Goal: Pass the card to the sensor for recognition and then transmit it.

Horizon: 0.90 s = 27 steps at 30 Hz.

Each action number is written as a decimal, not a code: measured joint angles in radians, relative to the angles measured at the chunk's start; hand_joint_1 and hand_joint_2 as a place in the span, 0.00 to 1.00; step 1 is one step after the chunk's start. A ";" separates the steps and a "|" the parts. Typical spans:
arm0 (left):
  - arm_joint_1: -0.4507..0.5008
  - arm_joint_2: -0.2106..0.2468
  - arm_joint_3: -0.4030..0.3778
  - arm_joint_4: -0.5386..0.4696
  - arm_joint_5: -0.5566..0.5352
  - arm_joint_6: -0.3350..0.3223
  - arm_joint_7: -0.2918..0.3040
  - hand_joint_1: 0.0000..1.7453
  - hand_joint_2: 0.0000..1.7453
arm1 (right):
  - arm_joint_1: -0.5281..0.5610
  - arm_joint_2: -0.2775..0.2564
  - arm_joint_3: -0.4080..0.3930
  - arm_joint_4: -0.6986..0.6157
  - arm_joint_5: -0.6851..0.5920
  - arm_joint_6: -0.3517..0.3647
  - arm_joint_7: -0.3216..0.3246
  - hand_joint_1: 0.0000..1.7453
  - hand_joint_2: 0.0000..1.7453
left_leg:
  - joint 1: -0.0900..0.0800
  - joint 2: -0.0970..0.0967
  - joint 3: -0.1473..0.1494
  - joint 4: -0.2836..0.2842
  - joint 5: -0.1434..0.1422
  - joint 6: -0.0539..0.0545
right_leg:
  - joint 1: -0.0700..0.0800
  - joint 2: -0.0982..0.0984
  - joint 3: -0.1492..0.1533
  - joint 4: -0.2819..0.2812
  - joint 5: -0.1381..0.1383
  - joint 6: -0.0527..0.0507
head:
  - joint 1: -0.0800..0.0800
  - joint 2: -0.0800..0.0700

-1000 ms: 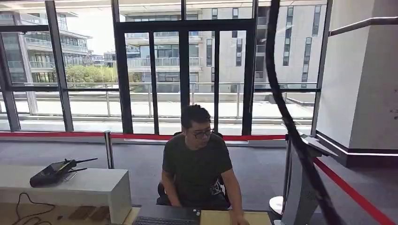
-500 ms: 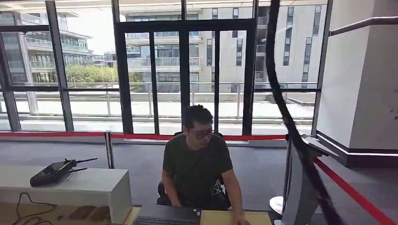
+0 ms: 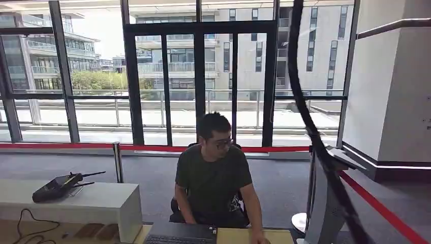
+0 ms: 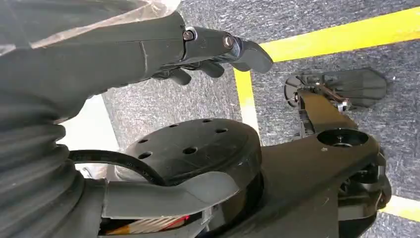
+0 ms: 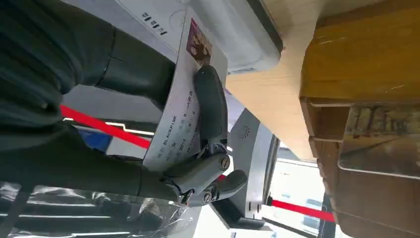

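In the right wrist view my right hand (image 5: pixel 198 129) holds a white card (image 5: pixel 181 114), printed with text and a small photo, pinched between the thumb and the fingers. The card stands close against a pale grey device face (image 5: pixel 228 34) beside the wooden desk (image 5: pixel 356 59). A grey stand with a contactless mark (image 5: pixel 245 131) is behind the card; in the head view this stand (image 3: pixel 325 203) is at the lower right. My left hand (image 4: pixel 208 54) hangs over grey carpet with yellow lines, its fingers loosely apart and holding nothing.
A person (image 3: pixel 213 178) sits facing me behind the desk, with a laptop (image 3: pixel 180 235) in front of them. A white counter (image 3: pixel 91 203) with a black handheld device (image 3: pixel 56 187) is at the left. A red barrier tape (image 3: pixel 386 213) runs at the right, and a black cable (image 3: pixel 310 127) hangs across.
The person's head has shifted slightly. Nothing else has visibly moved.
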 joint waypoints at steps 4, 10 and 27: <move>-0.001 0.000 0.001 0.000 0.001 0.007 0.002 0.00 1.00 | 0.005 0.015 0.004 0.018 -0.007 0.002 -0.012 1.00 1.00 | 0.000 0.000 0.000 0.000 0.000 0.000 | 0.000 0.000 0.000 0.000 0.000 0.000 | 0.000 0.000; -0.001 0.001 0.001 -0.001 -0.021 -0.009 -0.007 0.00 1.00 | 0.029 -0.001 0.001 0.034 -0.065 -0.005 0.003 1.00 1.00 | 0.000 0.000 0.001 0.000 0.000 0.000 | 0.000 0.000 0.000 -0.001 0.000 0.000 | -0.001 0.000; -0.001 0.008 0.001 -0.001 -0.006 -0.011 0.004 0.00 1.00 | 0.022 -0.037 -0.002 0.021 -0.048 0.013 0.023 1.00 1.00 | 0.000 0.000 0.003 0.000 0.001 0.001 | 0.000 0.000 0.004 -0.001 0.001 0.001 | -0.001 0.000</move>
